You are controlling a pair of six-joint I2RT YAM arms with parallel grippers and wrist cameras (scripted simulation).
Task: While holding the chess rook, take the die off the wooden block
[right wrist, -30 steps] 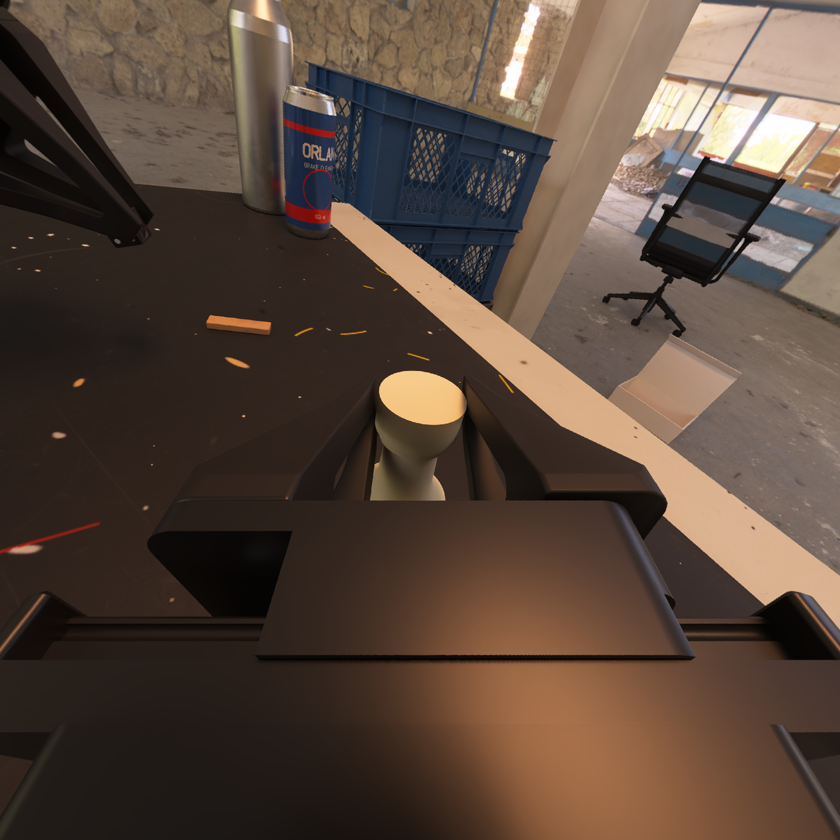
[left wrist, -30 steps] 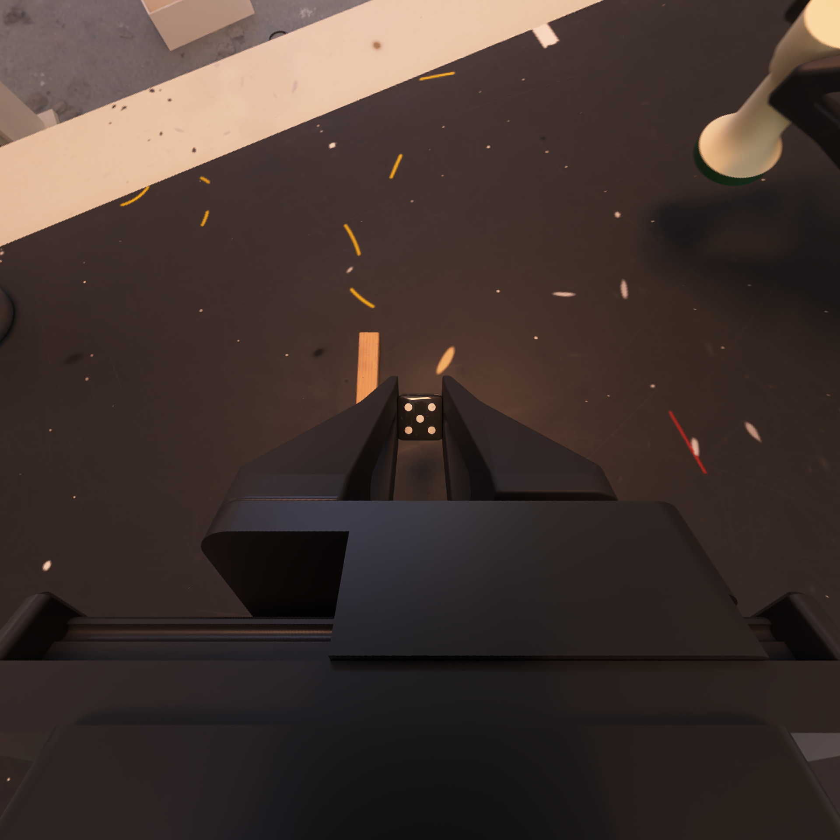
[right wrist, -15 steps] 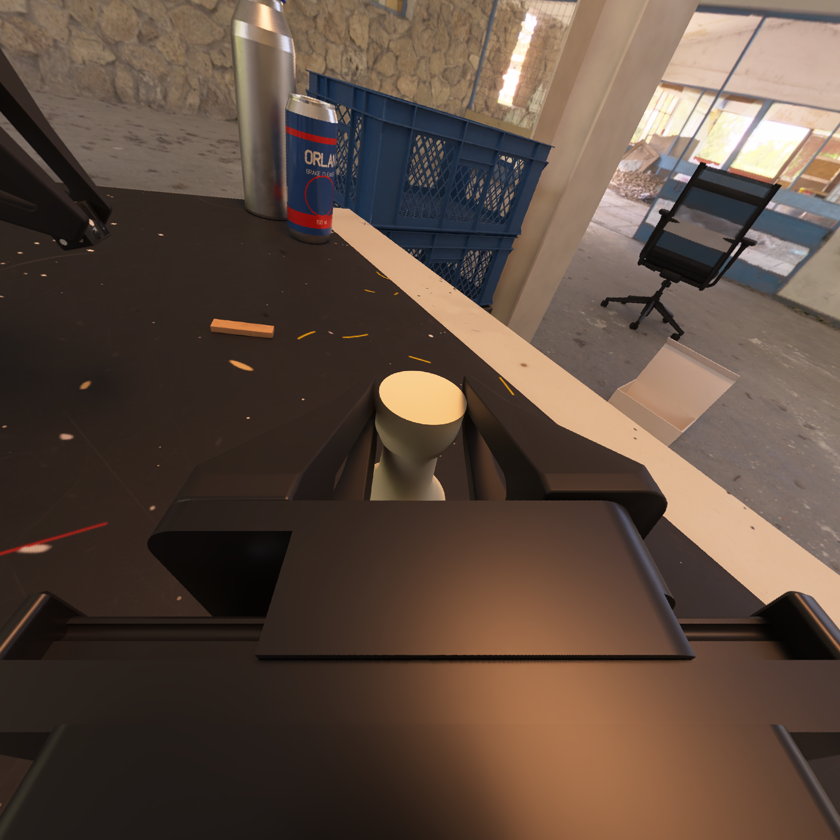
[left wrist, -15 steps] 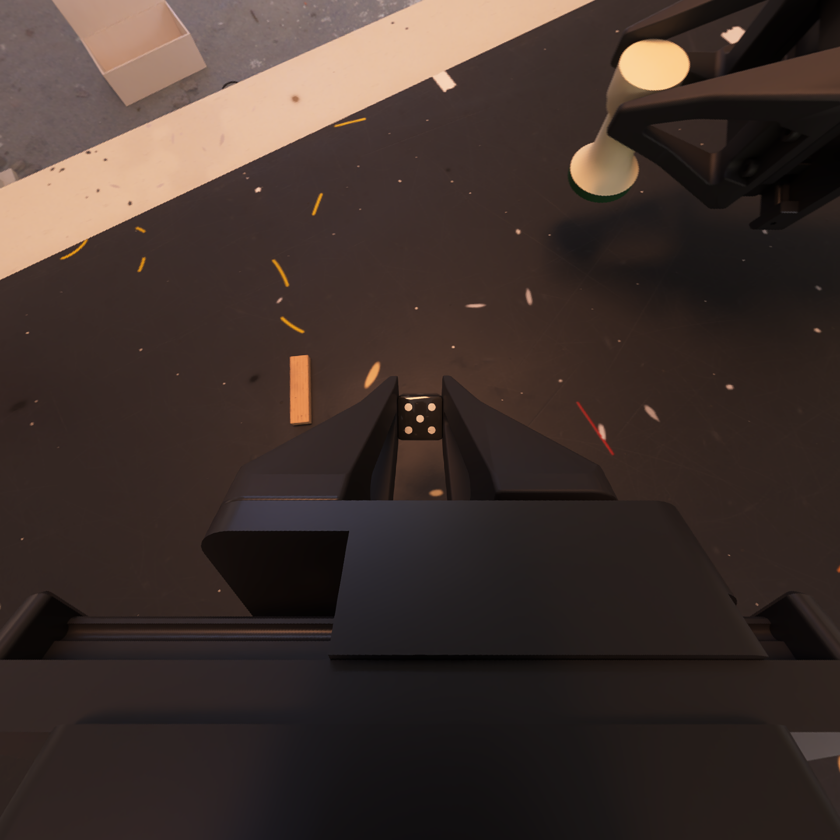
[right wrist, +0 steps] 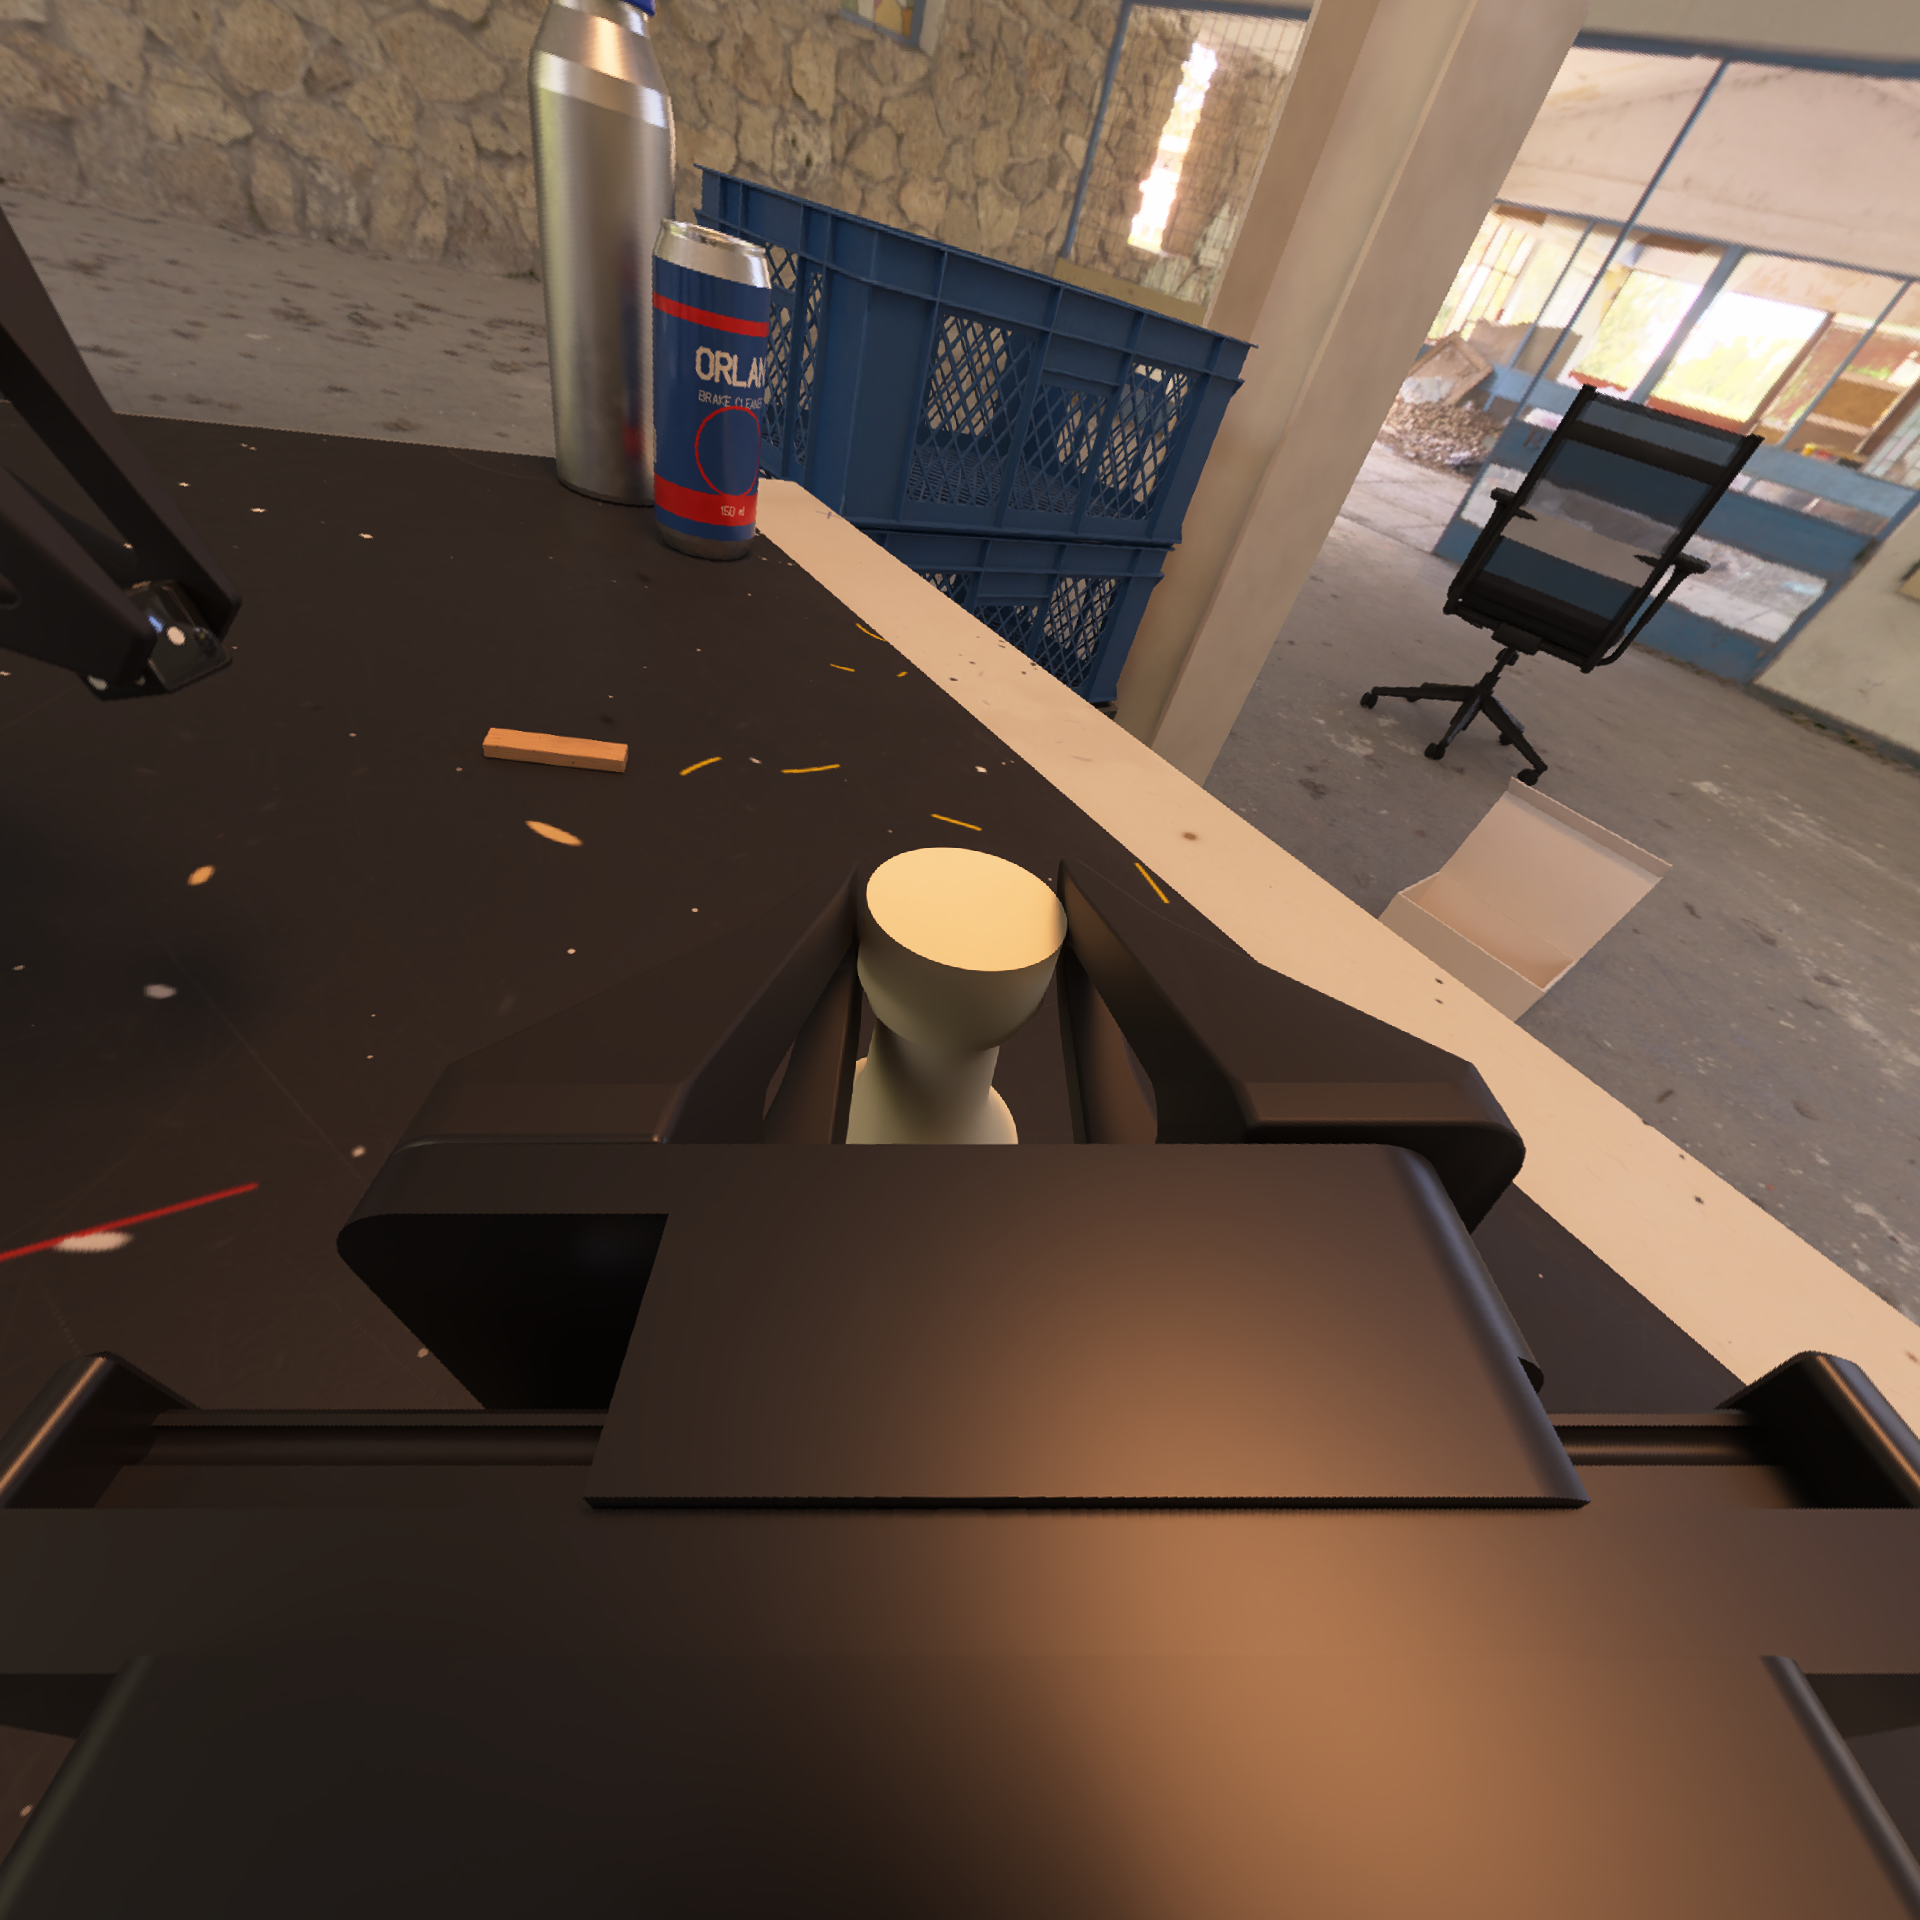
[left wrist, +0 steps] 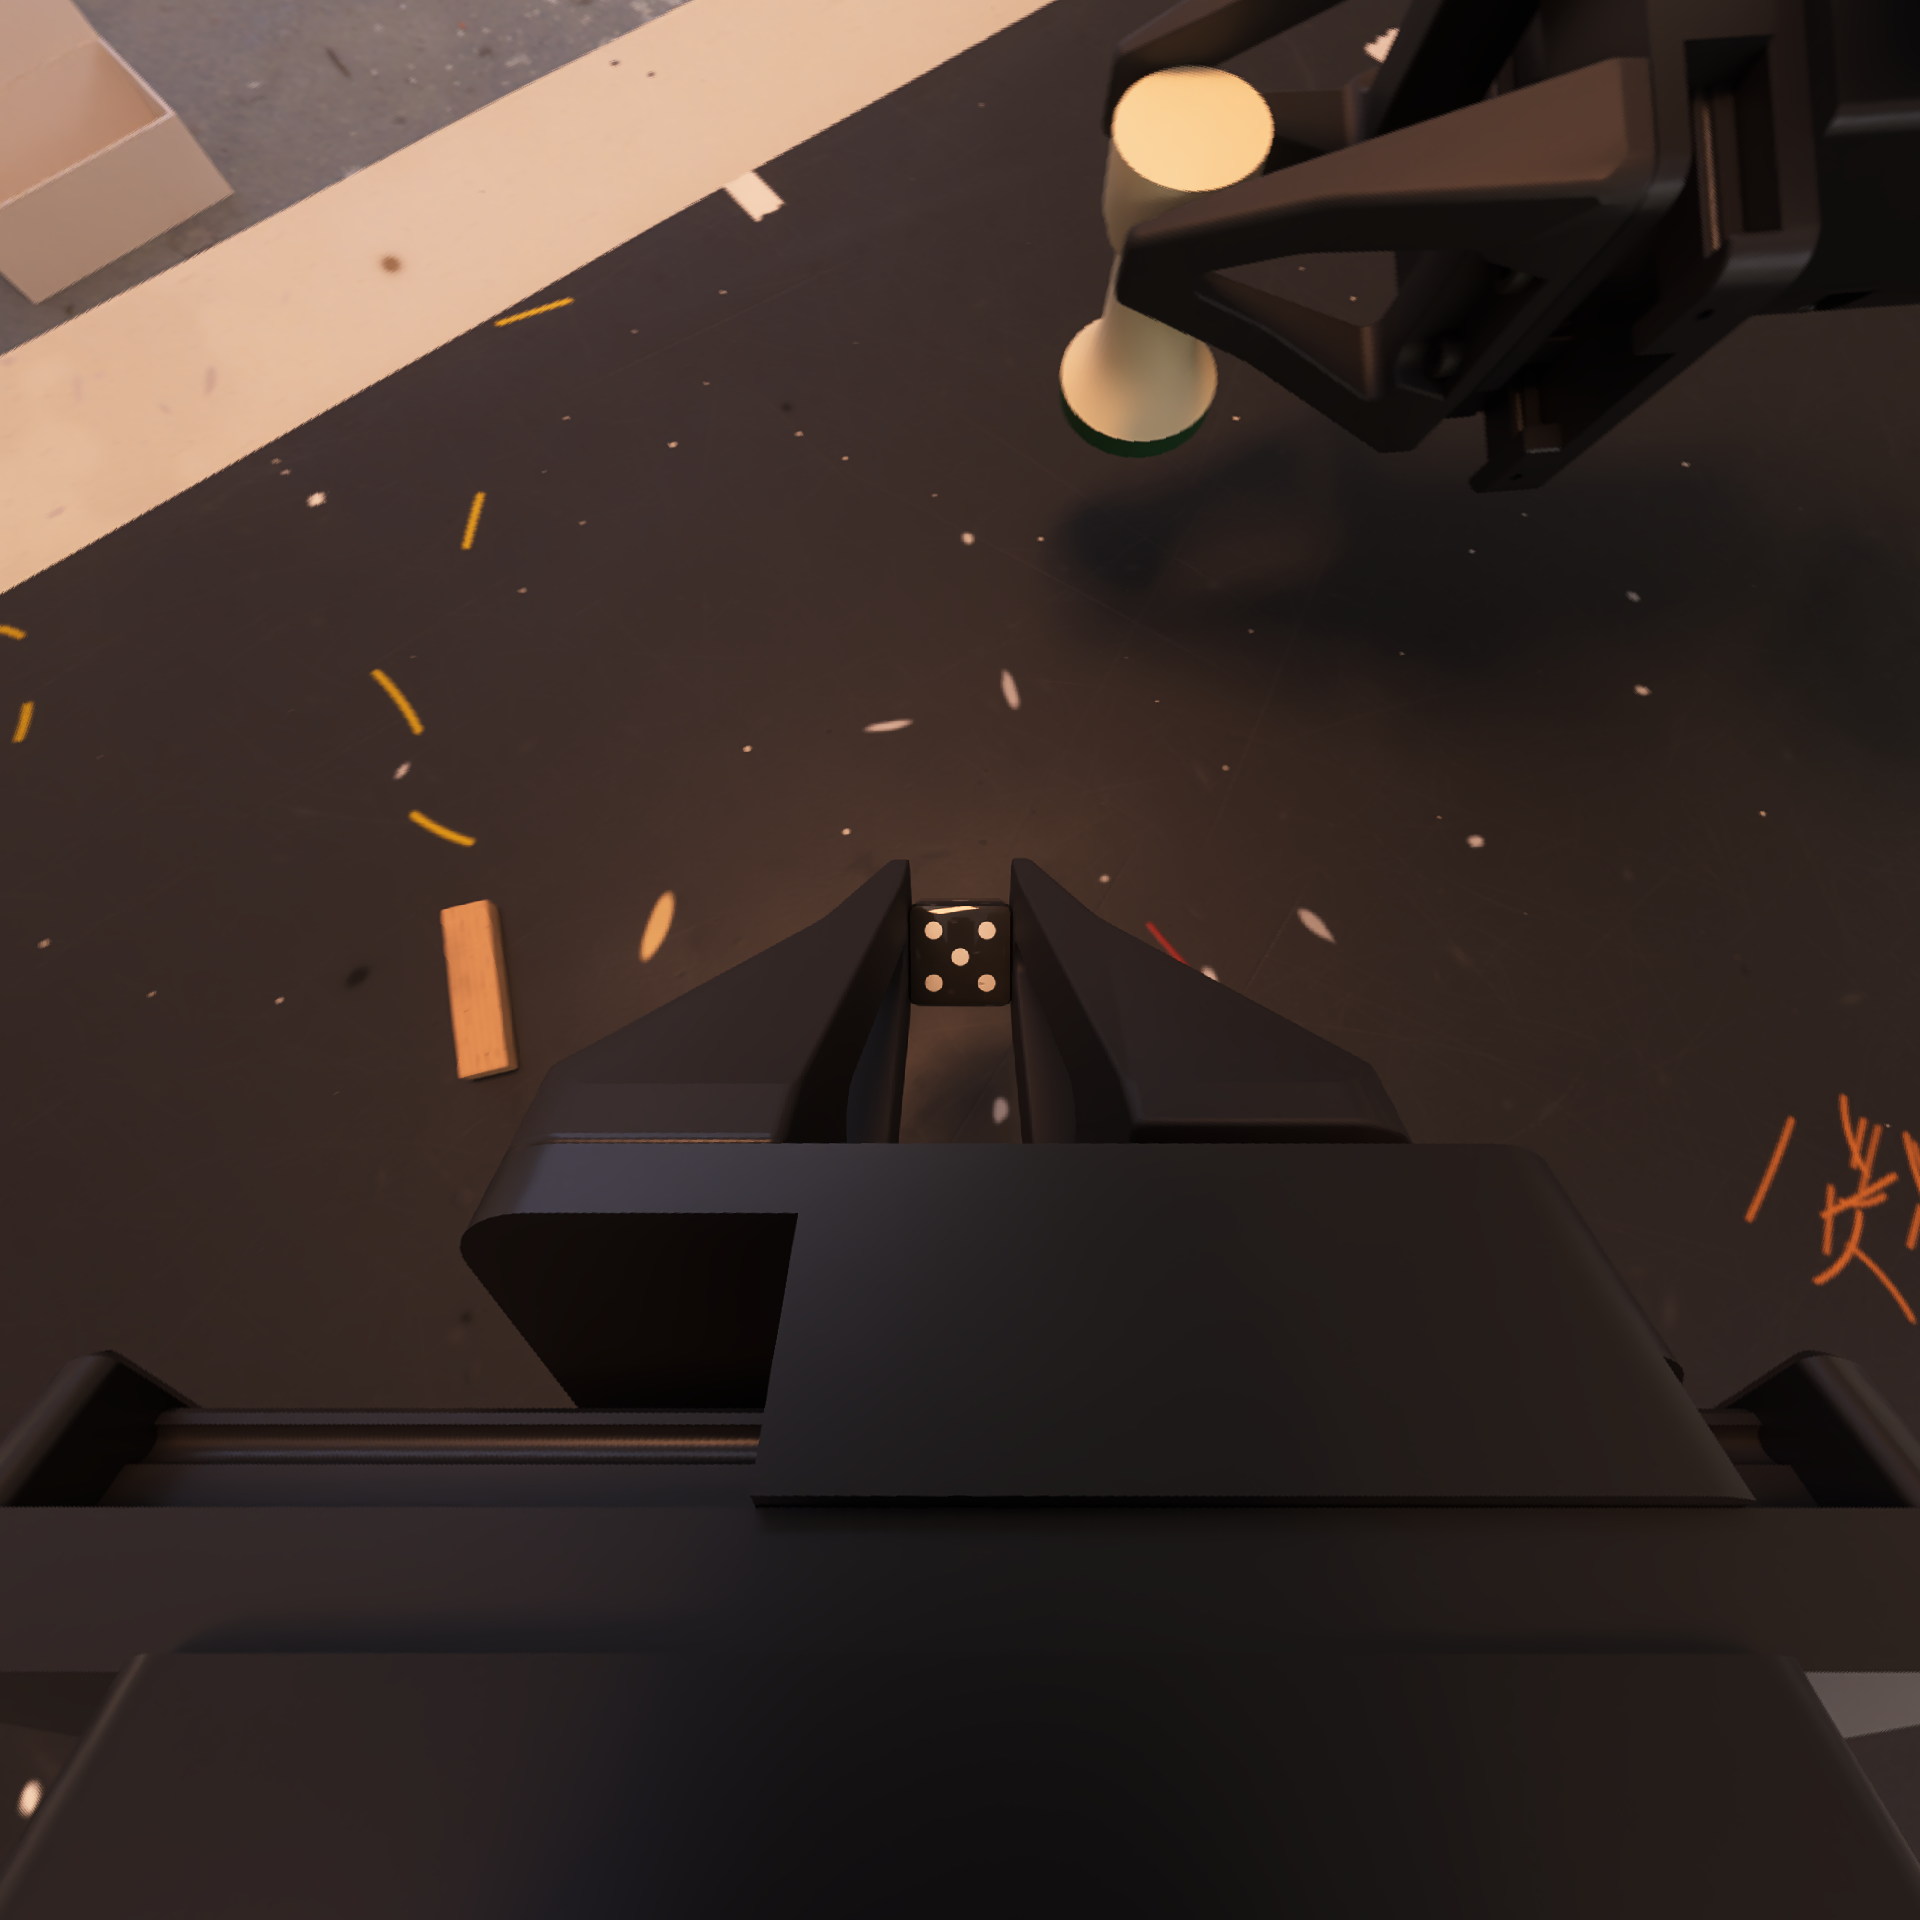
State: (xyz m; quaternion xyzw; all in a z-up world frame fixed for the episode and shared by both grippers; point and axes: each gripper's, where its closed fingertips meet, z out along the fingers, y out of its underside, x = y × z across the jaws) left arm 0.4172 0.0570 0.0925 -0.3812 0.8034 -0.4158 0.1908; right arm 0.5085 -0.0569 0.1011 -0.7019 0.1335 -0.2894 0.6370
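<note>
Left gripper [left wrist: 959, 883] clamped on black die [left wrist: 959, 954] mid-frame — wooden block [left wrist: 478, 989] lower left, apart. Right gripper [right wrist: 961, 883] pinching cream chess rook [right wrist: 961, 961] — centre frame.

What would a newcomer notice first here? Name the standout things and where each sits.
The black die, five white pips up, pinched in the left tool above the dark table. The cream chess rook is clamped in the right tool, off the surface. The wooden block lies bare to the die's left, and a steel bottle and blue can stand at the far corner.
</note>
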